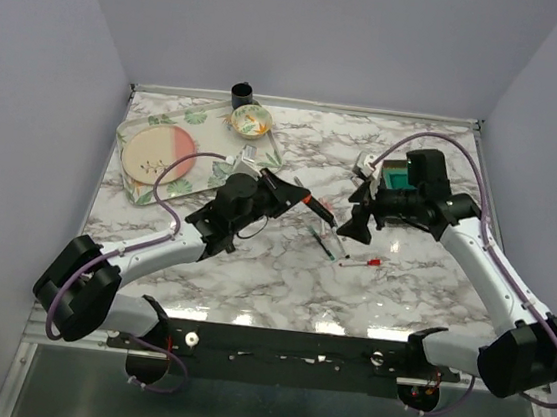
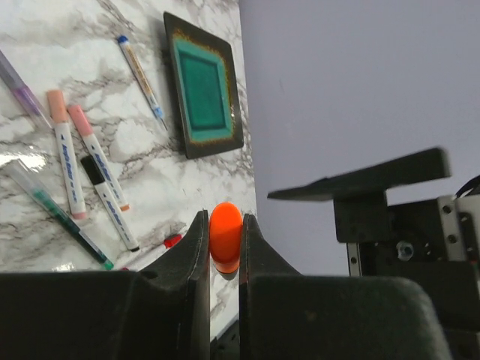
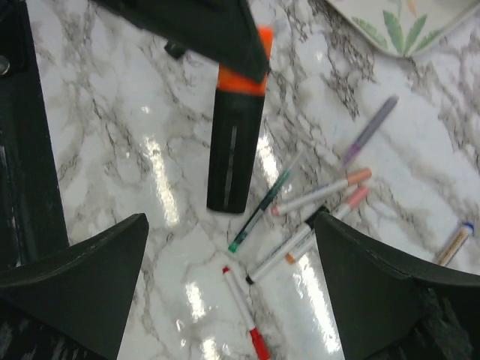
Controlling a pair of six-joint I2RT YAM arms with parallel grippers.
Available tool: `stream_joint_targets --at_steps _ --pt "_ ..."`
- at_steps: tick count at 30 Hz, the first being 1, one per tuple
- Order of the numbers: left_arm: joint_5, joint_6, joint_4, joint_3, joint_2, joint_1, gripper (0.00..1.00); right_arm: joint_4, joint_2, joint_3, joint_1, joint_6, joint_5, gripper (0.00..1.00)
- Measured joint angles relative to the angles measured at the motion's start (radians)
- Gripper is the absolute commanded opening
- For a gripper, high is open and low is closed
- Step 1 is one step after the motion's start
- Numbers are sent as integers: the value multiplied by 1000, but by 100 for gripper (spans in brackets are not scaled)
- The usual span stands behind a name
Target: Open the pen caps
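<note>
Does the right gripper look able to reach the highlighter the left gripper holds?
Probably yes: the right gripper is open, and the highlighter juts out clear of the left gripper, with nothing between.

Marble desk (image 1: 280, 279) in view. Far left, a leaf-patterned tray (image 1: 131, 192) carries a round pink-and-cream plate (image 1: 158, 160), with a small floral bowl (image 1: 251, 120) at its far corner. A black cup (image 1: 242, 93) stands just beyond. Over on the right, a dark-rimmed green square dish (image 2: 204, 84) lies flat.

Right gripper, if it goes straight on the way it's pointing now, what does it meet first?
Most likely the free end of the black highlighter that the left gripper holds out toward it; the loose pens lie beyond, though depth is unclear.
</note>
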Motion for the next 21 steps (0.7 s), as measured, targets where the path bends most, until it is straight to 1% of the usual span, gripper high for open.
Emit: stream_joint_targets --at_steps 2,6,7,10,12,13,14,21 --pt "0 2 -2 0 -2 -35 0 43 49 60 67 15 16 100" --pt "-1 1 -6 0 -2 -78 0 82 124 106 173 48 100 98" --pt "-1 0 -7 0 -2 -84 0 88 147 112 199 58 136 97" --pt "-3 -1 -7 0 -2 -86 0 95 188 114 238 77 196 88" --pt "-5 -3 -7 0 -2 -87 0 95 214 113 245 91 227 65" --pt "-8 -3 -7 0 -2 -87 0 95 220 113 248 98 233 47" --pt "-11 -3 -6 0 -2 -87 0 95 228 113 252 107 242 1" --pt "-70 -15 -22 -26 -29 -74 0 94 261 115 266 142 235 1"
